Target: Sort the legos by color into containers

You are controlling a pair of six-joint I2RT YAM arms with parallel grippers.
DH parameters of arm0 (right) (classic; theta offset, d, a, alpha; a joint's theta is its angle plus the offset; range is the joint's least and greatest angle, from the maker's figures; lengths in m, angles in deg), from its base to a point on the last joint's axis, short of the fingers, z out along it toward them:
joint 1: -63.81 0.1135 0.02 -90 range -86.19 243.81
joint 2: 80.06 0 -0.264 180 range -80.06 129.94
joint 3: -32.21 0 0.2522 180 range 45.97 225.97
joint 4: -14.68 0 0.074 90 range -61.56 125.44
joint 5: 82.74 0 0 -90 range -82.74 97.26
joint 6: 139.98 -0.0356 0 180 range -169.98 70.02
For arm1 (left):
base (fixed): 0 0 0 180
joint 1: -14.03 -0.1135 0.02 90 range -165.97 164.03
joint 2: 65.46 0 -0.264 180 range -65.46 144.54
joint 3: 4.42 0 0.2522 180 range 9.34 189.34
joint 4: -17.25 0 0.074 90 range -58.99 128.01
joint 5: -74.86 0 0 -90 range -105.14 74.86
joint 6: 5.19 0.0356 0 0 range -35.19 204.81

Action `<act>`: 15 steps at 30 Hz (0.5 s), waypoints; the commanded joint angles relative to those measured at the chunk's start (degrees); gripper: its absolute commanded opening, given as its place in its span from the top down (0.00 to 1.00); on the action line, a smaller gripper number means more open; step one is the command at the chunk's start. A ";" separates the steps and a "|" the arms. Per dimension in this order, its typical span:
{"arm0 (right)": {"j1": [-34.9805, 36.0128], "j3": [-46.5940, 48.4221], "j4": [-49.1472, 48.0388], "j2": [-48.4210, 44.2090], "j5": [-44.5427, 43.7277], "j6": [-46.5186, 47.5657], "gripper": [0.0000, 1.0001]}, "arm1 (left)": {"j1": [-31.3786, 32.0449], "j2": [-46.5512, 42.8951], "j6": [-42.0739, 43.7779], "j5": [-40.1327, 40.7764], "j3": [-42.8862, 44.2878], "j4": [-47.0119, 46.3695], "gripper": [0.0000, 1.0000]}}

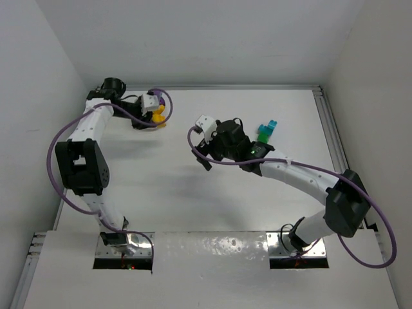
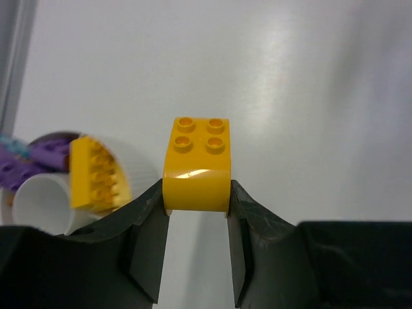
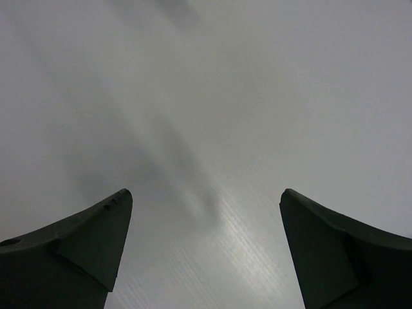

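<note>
My left gripper (image 2: 196, 207) is shut on a yellow-orange lego (image 2: 196, 168), studs facing up, held above the table. Just left of it stands the white bowl (image 2: 134, 166), with purple legos (image 2: 37, 159) in one section and a yellow lego (image 2: 93, 174) in another. In the top view the left gripper (image 1: 152, 117) and its lego (image 1: 158, 118) are at the far left of the table. A teal lego (image 1: 271, 125) and a green lego (image 1: 264, 134) lie together at the far right. My right gripper (image 1: 201, 154) (image 3: 206, 201) hangs open over bare table near the middle, nothing between its fingers.
White walls close in the table on the left, back and right. A metal rail (image 1: 329, 138) runs along the right edge. Purple cables (image 1: 55, 145) loop off both arms. The right forearm (image 1: 290, 170) lies just in front of the teal and green legos.
</note>
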 commanded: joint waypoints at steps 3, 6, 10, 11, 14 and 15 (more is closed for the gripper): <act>-1.89 2.30 -11.92 -1.09 15.11 9.66 0.05 | 1.04 -8.97 31.85 -14.03 -2.68 26.70 1.00; -2.07 8.01 -9.98 4.27 20.31 10.22 0.05 | 2.62 -12.59 31.70 -16.94 -4.38 26.70 1.00; -2.07 7.76 -17.78 8.05 22.60 11.26 0.06 | 5.61 -13.90 27.03 -18.35 -4.55 26.70 1.00; -1.99 7.76 -19.46 8.50 22.26 10.30 0.06 | 6.31 -14.17 26.77 -18.35 -5.08 26.70 1.00; -2.07 8.63 -23.08 10.43 21.72 10.02 0.06 | 7.19 -15.22 26.06 -18.00 -6.74 26.70 1.00; -2.07 9.07 -23.34 10.96 22.25 10.11 0.06 | 7.46 -15.49 26.06 -17.91 -7.10 26.62 1.00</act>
